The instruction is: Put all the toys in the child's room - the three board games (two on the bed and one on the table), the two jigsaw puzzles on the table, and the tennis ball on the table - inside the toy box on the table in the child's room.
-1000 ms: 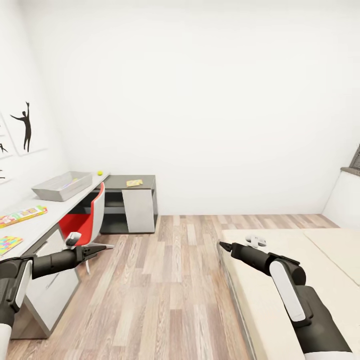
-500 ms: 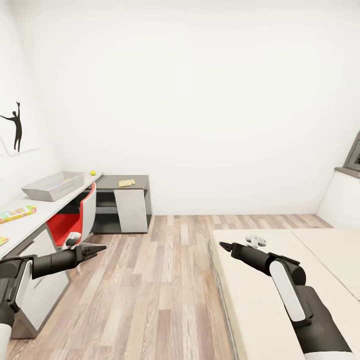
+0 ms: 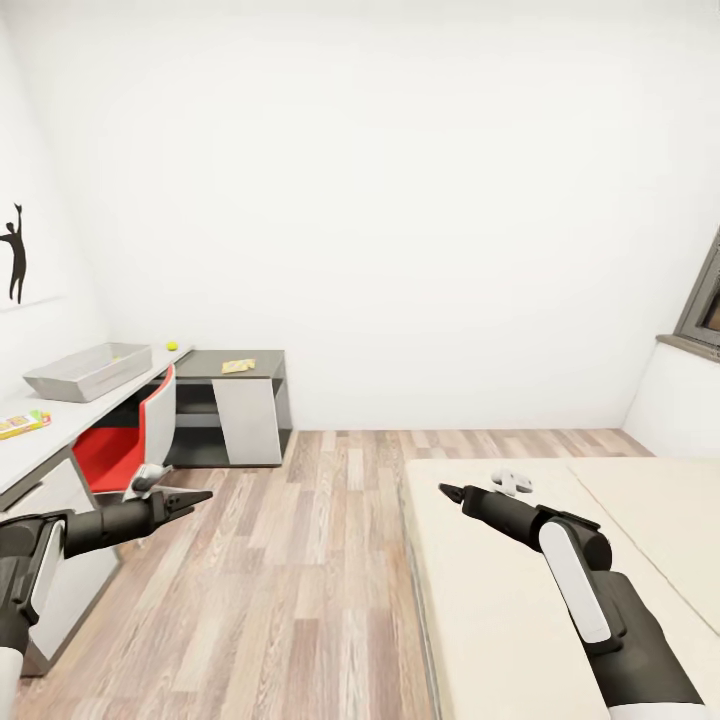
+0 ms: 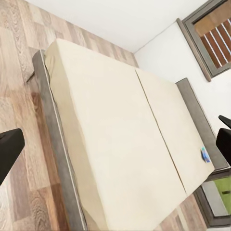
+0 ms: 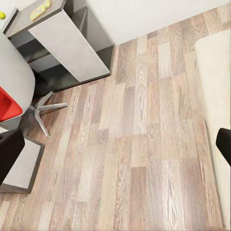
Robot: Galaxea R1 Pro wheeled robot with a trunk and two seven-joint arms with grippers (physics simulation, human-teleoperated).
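The whole head view has shifted to the right since a second ago: the table (image 3: 60,420) and its wall picture have slid toward the picture's left edge while more of the bed (image 3: 520,600) has come in, so the camera moved sideways, not the things. The left gripper (image 3: 190,498) hangs over the wood floor (image 3: 300,560), its fingers set apart, empty. Beyond it and to its left stand the red chair (image 3: 125,440) and the table, which carries the toy box (image 3: 85,370), a colourful board game (image 3: 22,424) nearer the robot, and the tennis ball (image 3: 172,346) past the tray. A yellow-orange jigsaw puzzle (image 3: 237,366) lies on the dark desk end. The right gripper (image 3: 447,491) is open too, over the bed's near edge.
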